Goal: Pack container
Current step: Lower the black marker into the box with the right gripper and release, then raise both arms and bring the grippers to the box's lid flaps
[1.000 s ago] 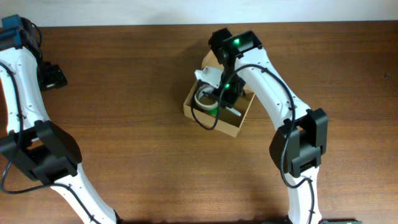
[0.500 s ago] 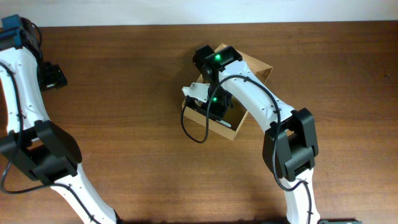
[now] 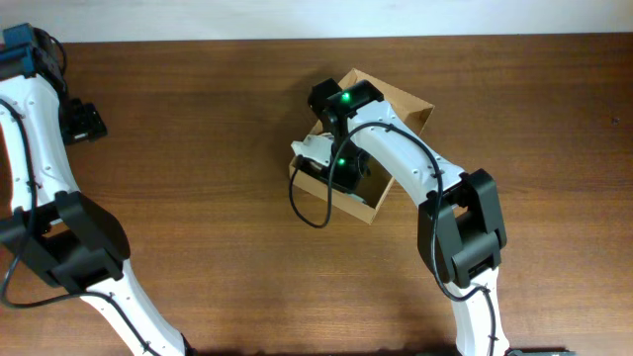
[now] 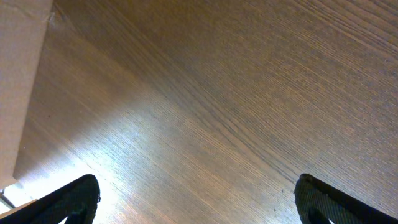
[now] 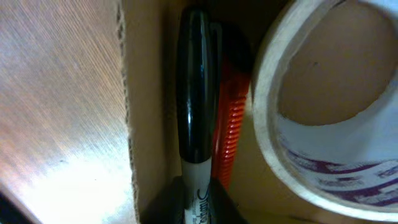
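1. While inside the container at the centre of the table, the right gripper is opening at a black marker.
2. A tape roll lies beside the marker.
3. Left gripper: fingers apart, well away.

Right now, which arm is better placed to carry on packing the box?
Right. The right gripper is down inside the container, its wrist view filled by the black marker and tape roll lying in there. The left gripper sits open far off at the table's left edge, over bare wood.
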